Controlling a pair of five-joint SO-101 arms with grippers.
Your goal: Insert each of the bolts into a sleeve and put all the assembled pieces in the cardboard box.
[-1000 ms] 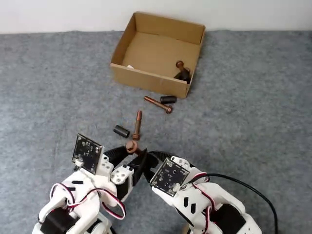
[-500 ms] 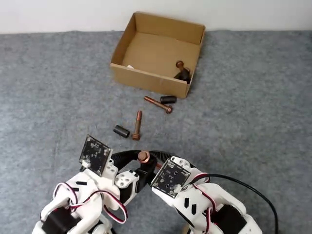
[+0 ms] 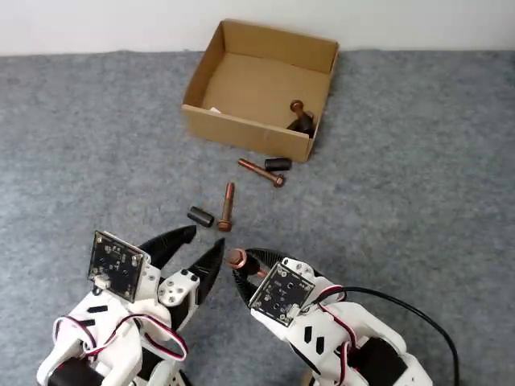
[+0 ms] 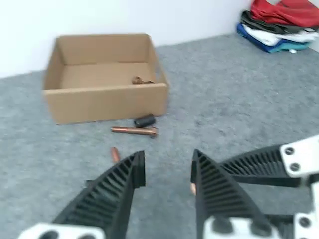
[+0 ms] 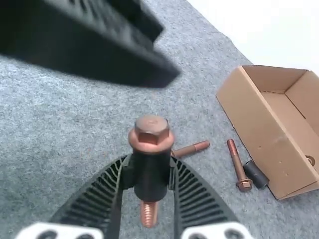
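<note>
Grey rug (image 3: 418, 161), short felt-like nap, covers the table. Box (image 3: 245, 133) at 12 o'clock: plain brown cardboard, open top, squarish w/ low walls.

Left gripper (image 3: 205, 236) at 7 o'clock, black ribbed fingers spread wide, nothing btw them (its own wrist view shows the tips blurred). Right gripper (image 3: 241, 269) just beside it at 6 o'clock, clamped on the held sleeve (image 5: 149, 178), a black tube standing upright. Held bolt (image 5: 150, 136) runs through it: copper-coloured, flanged hex head on top, shank end poking out below.

Boxed piece (image 3: 301, 119) sits in the box's 4 o'clock corner, partly hidden by the wall, so details are hard to make out.

Far bolt (image 3: 261, 172) lies flat on the rug just at 6 o'clock of the box, head toward 4. Near bolt (image 3: 228, 206) lies closer to the grippers, head toward 6.

Far sleeve (image 3: 278, 164), short black tube, lies just beside the far bolt's head; contact unclear. Near sleeve (image 3: 200, 216) at the near bolt's 9 o'clock, apart.
</note>
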